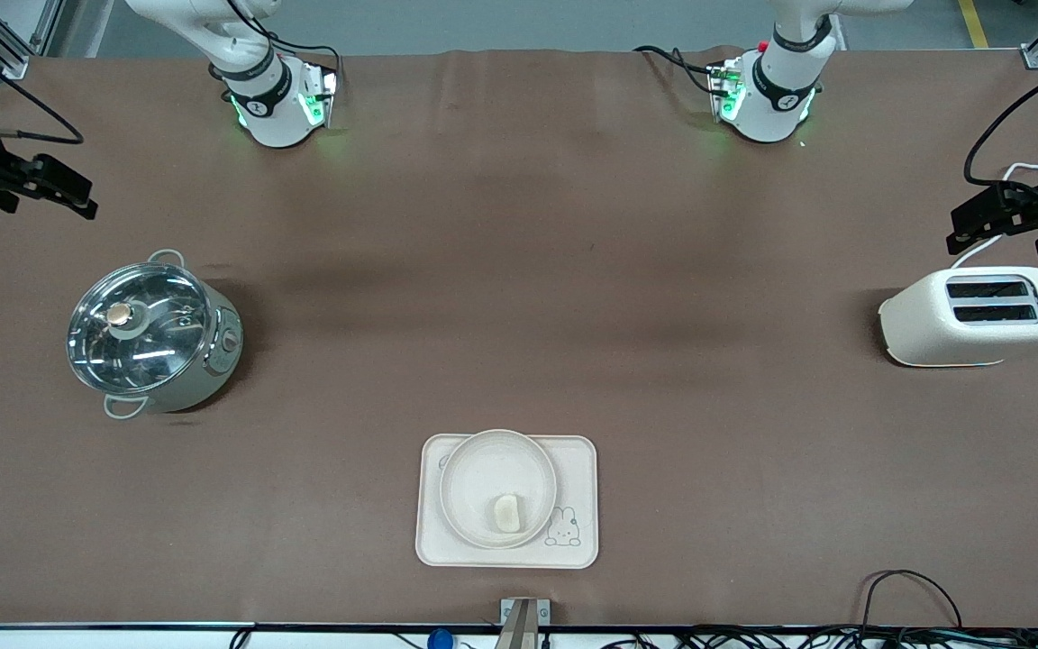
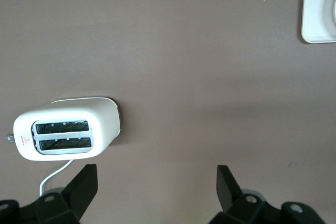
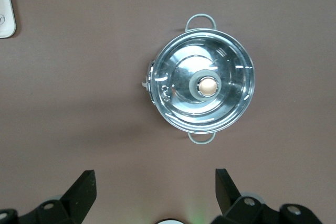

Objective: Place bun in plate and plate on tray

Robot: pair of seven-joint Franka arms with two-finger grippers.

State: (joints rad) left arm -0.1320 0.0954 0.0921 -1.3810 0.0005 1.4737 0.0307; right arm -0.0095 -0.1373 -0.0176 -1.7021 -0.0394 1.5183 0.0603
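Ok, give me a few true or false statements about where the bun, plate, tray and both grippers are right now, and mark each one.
1. The bun lies in the plate. True.
2. The plate sits on the bare table beside the tray. False: it rests on the tray.
3. The left gripper is shut on the bun. False: it is open and empty, up near the toaster.
4. The right gripper is open, up near the pot. True.
5. The pot has no lid. False: a glass lid covers it.
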